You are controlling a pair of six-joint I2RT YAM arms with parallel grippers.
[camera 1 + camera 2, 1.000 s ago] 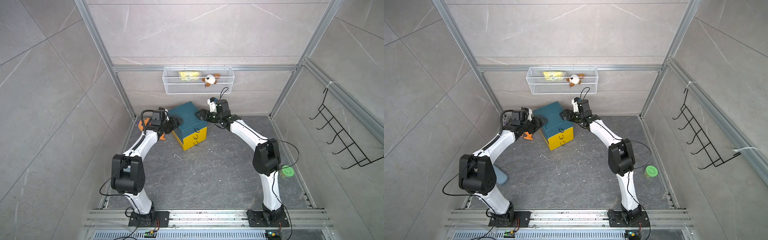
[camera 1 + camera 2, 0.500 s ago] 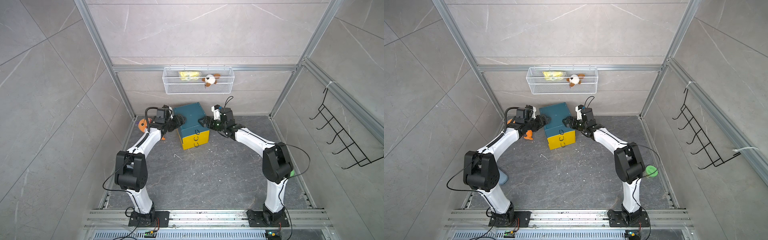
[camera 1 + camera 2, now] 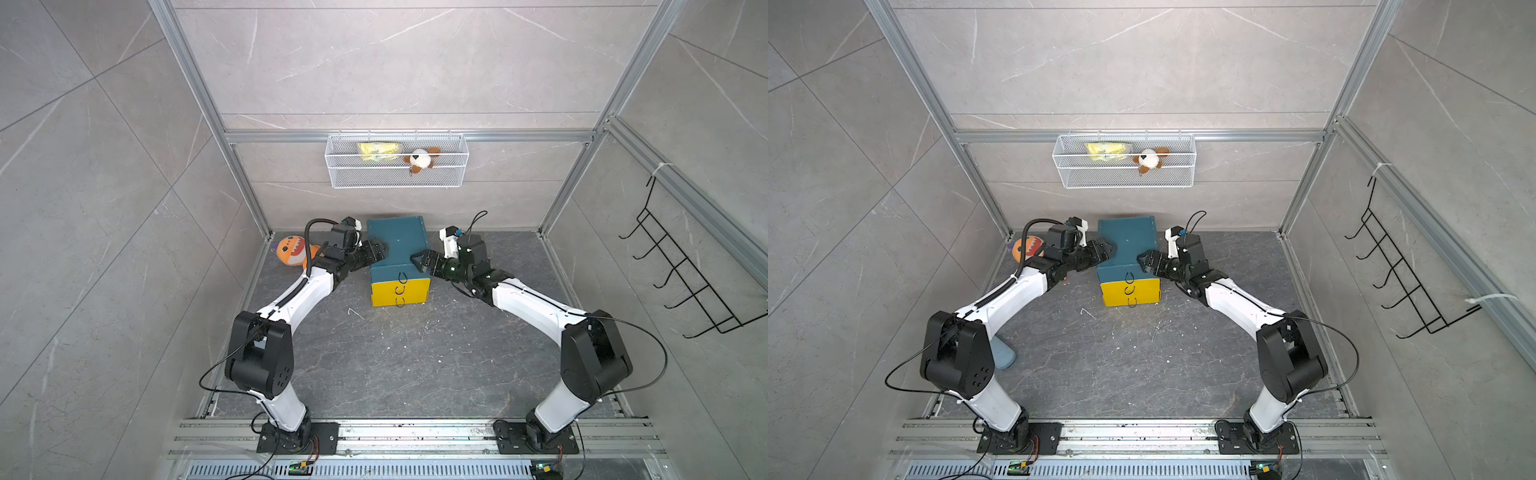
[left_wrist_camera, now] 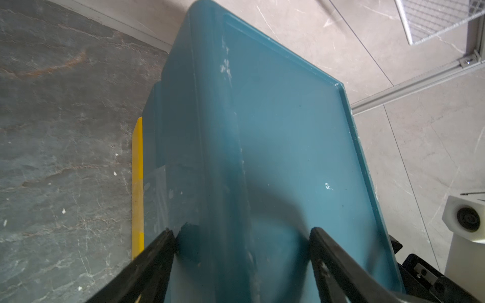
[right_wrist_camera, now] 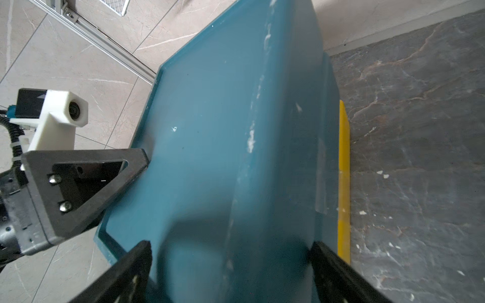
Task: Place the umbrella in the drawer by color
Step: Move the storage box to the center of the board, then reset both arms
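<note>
The drawer unit is a teal box (image 3: pixel 397 245) (image 3: pixel 1127 245) with a shut yellow drawer front (image 3: pixel 401 291) (image 3: pixel 1129 291). It stands near the back wall, front facing the rail. My left gripper (image 3: pixel 380 249) (image 4: pixel 242 233) is open, and its fingertips (image 4: pixel 170 236) press on the box's left upper edge. Opposite it, my right gripper (image 3: pixel 417 259) (image 5: pixel 231 245) is open and straddles the right upper edge. In the right wrist view the left gripper's finger (image 5: pixel 131 162) touches the far edge. No umbrella is clearly in view.
An orange plush (image 3: pixel 293 251) lies in the back left corner behind the left arm. A wire basket (image 3: pixel 397 178) on the back wall holds a yellow packet and a plush dog. A black hook rack (image 3: pixel 681 274) hangs on the right wall. A pale blue shape (image 3: pixel 1005 357) peeks from behind the left elbow.
The box has turned from skewed to square, with its yellow front now facing the rail. Both arms swung with it at its sides. A green thing on the right is now hidden by the right elbow.
</note>
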